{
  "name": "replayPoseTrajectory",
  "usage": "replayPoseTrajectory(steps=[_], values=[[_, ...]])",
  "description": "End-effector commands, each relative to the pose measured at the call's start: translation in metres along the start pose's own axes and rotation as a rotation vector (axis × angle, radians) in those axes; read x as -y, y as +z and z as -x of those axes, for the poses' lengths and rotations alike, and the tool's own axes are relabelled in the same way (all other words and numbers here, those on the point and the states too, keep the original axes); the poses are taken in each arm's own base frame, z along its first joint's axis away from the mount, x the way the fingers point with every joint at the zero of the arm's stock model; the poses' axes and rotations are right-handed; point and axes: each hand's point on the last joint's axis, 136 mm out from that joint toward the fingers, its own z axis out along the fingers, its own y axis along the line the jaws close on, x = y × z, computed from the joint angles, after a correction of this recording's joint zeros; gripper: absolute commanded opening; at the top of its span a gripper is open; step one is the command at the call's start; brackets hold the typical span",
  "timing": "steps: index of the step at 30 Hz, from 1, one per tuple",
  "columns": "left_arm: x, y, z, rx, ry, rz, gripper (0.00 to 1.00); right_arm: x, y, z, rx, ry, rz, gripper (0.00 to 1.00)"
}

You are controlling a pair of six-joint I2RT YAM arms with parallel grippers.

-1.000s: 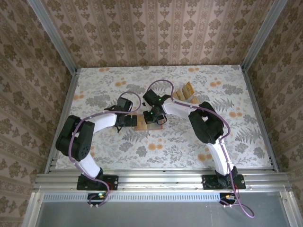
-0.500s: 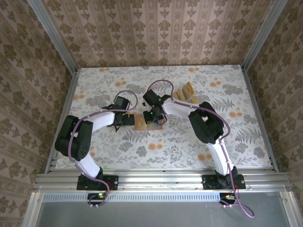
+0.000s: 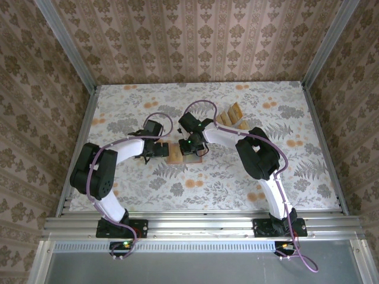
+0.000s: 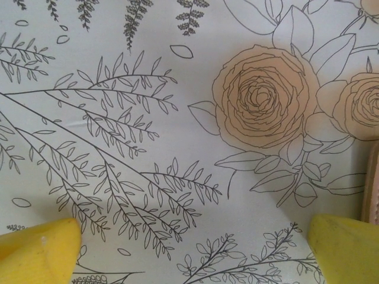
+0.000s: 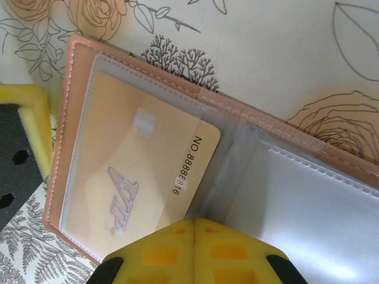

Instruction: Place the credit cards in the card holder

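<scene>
The fingers of the left gripper stand wide apart with nothing between them, low over the floral table, just left of the card holder, whose pink edge shows at the right of that wrist view. In the overhead view the card holder lies open and flat near the middle of the table, between the two grippers. The right gripper is closed, its yellow tips pressed together over the near edge of the holder by the fold; whether they touch it cannot be told. One credit card, tan and marked VIP, already sits in the left clear pocket; the right pocket looks empty. Further right and back, the remaining credit cards lean in a stand, at least two, the exact count too small to tell. There is one holder with two pockets in view. The cards are probably light, stiff and slick, best pinched by a free edge. The holder looks soft and floppy, with thin pocket film, so it likely needs pinning at the rim.
</scene>
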Motion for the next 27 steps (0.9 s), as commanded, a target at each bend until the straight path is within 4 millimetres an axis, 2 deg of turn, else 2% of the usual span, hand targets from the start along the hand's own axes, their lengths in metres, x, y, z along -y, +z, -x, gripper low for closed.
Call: replayPoseTrajectory(steps=[1, 11, 19, 21, 27], values=[[0.000, 0.021, -0.023, -0.083, 0.031, 0.022, 1.00, -0.011, 0.007, -0.003, -0.025, 0.005, 0.035, 0.00], [0.000, 0.024, -0.029, -0.091, 0.027, 0.024, 1.00, -0.023, 0.012, -0.004, -0.037, 0.016, 0.090, 0.00], [0.000, 0.015, -0.024, -0.072, 0.023, 0.022, 1.00, -0.006, -0.001, -0.001, -0.014, 0.052, 0.061, 0.00], [-0.005, 0.011, -0.020, -0.064, 0.010, 0.027, 1.00, -0.004, -0.008, 0.006, 0.024, 0.050, 0.060, 0.00], [-0.016, 0.001, -0.009, -0.036, -0.024, 0.033, 1.00, 0.008, -0.020, 0.002, 0.044, 0.058, 0.034, 0.03]])
